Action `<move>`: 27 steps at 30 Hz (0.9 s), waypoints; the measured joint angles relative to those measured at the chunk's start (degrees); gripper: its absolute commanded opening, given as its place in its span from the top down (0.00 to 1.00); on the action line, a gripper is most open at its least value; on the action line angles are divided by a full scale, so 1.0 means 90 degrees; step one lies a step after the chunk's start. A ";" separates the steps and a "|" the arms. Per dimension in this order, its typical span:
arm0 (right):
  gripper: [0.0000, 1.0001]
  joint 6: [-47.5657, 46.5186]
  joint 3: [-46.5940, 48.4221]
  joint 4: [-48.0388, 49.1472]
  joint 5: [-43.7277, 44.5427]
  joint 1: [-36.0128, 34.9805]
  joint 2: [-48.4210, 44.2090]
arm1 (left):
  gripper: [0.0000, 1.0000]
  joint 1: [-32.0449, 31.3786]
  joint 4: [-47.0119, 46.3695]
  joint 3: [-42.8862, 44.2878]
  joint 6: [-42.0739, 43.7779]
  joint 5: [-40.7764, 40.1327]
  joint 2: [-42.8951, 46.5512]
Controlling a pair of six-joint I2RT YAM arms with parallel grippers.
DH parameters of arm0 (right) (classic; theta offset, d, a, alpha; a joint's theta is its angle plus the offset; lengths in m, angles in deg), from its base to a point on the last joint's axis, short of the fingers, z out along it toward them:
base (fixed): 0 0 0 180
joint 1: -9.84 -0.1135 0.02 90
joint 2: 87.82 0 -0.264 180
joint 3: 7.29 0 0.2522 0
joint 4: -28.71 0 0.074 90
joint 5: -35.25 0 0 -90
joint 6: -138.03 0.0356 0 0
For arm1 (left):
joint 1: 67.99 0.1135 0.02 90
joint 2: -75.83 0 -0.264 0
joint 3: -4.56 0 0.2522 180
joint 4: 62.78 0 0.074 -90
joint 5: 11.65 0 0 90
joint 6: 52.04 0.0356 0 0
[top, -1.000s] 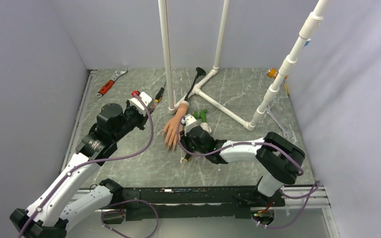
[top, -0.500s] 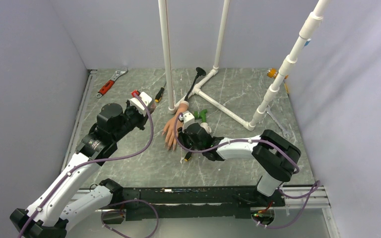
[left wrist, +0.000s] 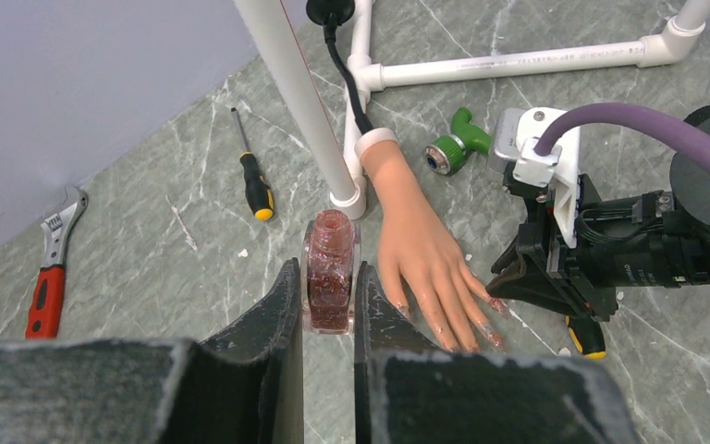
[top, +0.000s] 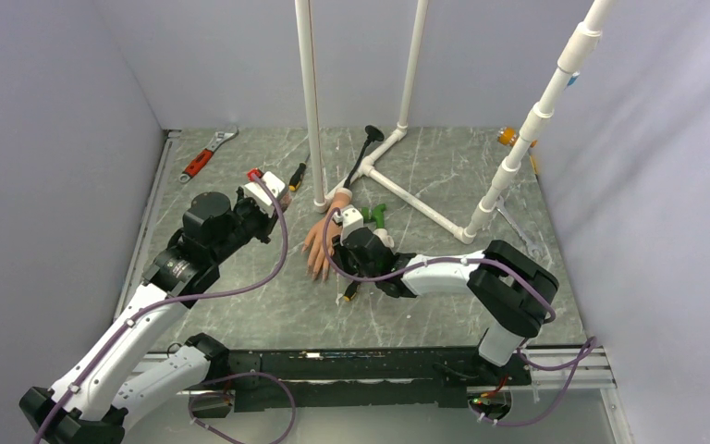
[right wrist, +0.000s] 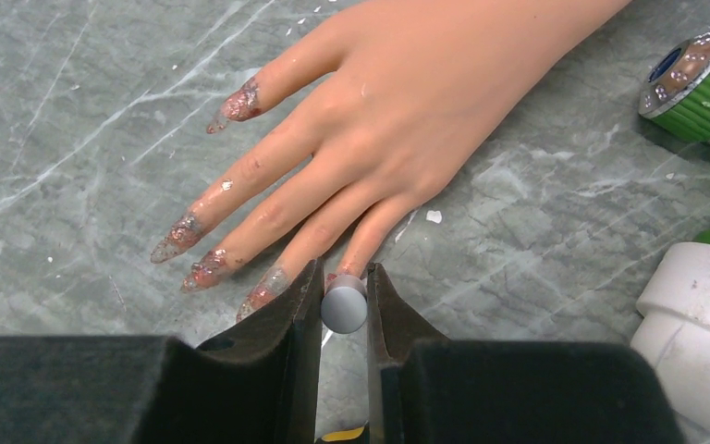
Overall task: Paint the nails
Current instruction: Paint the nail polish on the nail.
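Note:
The peach mannequin hand [top: 320,236] lies palm down on the grey table, fingers toward me. Its nails [right wrist: 205,268] show glittery reddish polish; the little finger's nail is hidden behind the cap. My right gripper [right wrist: 344,289] is shut on a grey round brush cap [right wrist: 344,309], right at the little finger's tip. In the top view the right gripper [top: 340,252] sits beside the fingers. My left gripper [left wrist: 328,287] is shut on an open bottle of red glitter polish [left wrist: 330,273], held upright to the left of the hand [left wrist: 416,240].
A white PVC pipe frame [top: 312,102] stands behind the hand. A green fitting [left wrist: 458,148] lies by the wrist. A yellow-black screwdriver [left wrist: 254,185] and a red wrench [top: 205,157] lie at the back left. Another yellow-handled tool [top: 348,294] lies under my right gripper.
My right gripper has moved a little toward the wrist end of the hand with the brush cap. The left arm and bottle have barely moved.

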State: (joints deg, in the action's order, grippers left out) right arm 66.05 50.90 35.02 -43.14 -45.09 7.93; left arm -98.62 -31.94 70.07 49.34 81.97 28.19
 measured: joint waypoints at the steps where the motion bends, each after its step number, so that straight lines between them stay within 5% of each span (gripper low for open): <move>1: 1.00 -0.0002 0.0000 -0.0022 0.0012 0.0002 0.0000 | 1.00 0.0000 0.0000 0.0000 0.0000 0.0000 0.0000; 27: 1.00 -0.0002 -0.0265 -0.0085 -0.0255 -0.0002 -0.0192 | 1.00 0.0000 0.0000 0.0000 0.0000 -0.0002 -0.0015</move>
State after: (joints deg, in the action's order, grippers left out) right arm 66.03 48.51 34.26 -45.43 -45.11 6.20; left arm -98.62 -31.94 70.07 49.34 81.94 28.06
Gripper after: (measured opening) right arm 0.203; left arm 0.175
